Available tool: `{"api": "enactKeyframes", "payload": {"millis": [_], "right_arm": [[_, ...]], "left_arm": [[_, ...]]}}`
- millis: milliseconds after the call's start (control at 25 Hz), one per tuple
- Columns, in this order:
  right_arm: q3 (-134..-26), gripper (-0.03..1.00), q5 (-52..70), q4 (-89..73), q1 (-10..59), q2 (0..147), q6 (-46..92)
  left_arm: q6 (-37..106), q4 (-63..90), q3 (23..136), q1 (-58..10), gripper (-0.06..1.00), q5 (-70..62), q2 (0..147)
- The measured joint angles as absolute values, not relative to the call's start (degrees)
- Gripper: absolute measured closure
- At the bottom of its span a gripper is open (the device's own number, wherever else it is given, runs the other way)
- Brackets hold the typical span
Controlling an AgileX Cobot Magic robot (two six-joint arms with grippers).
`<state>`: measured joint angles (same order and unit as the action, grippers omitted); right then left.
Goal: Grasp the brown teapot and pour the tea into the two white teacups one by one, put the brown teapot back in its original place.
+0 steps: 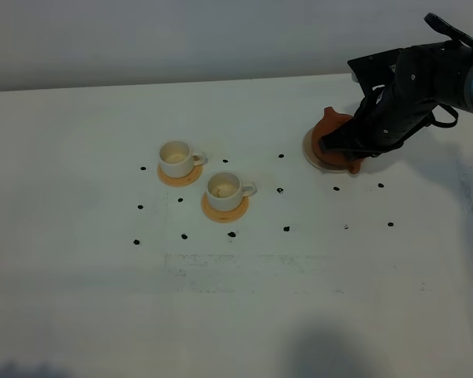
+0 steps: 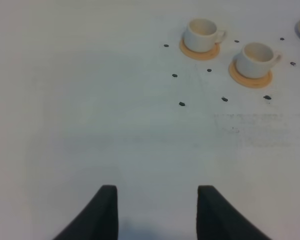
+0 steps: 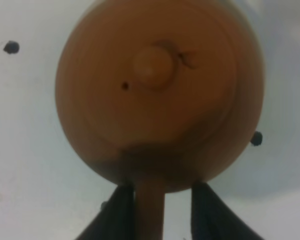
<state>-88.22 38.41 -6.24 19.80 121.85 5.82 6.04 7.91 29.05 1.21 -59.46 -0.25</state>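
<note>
The brown teapot [image 1: 337,130] sits on its cream saucer [image 1: 309,151] at the right rear, spout toward the table's back edge. My right gripper [image 1: 345,148] reaches over it. In the right wrist view its two dark fingers straddle the loop handle [image 3: 150,210] of the teapot [image 3: 155,90]; one finger lies against the handle and a pale gap shows by the other, so the gripper [image 3: 162,192] is open. Two white teacups [image 1: 176,158] [image 1: 224,189] stand on orange coasters at centre left, also in the left wrist view [image 2: 202,34] [image 2: 257,59]. My left gripper [image 2: 157,210] is open over bare table. The tea is hidden.
Small black dots [image 1: 281,190] are scattered over the white table [image 1: 244,299] around the cups and saucer. The orange coasters [image 1: 179,176] [image 1: 225,210] lie under the cups. The table's back edge runs behind the teapot.
</note>
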Motion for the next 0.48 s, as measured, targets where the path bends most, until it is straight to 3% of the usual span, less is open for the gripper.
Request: {"api": "enactKeyframes", "payload": {"millis": [280, 480], "right_arm": [[-88.37, 0.87, 38.84, -6.24, 19.8, 122.45, 6.33], [-88.76, 0.87, 39.1, -6.24, 19.8, 122.83, 7.55]], "left_arm": [[6.04, 7.91, 29.05, 1.21, 0.52, -59.46, -0.25], [6.04, 7.91, 29.05, 1.21, 0.52, -59.46, -0.25]]}}
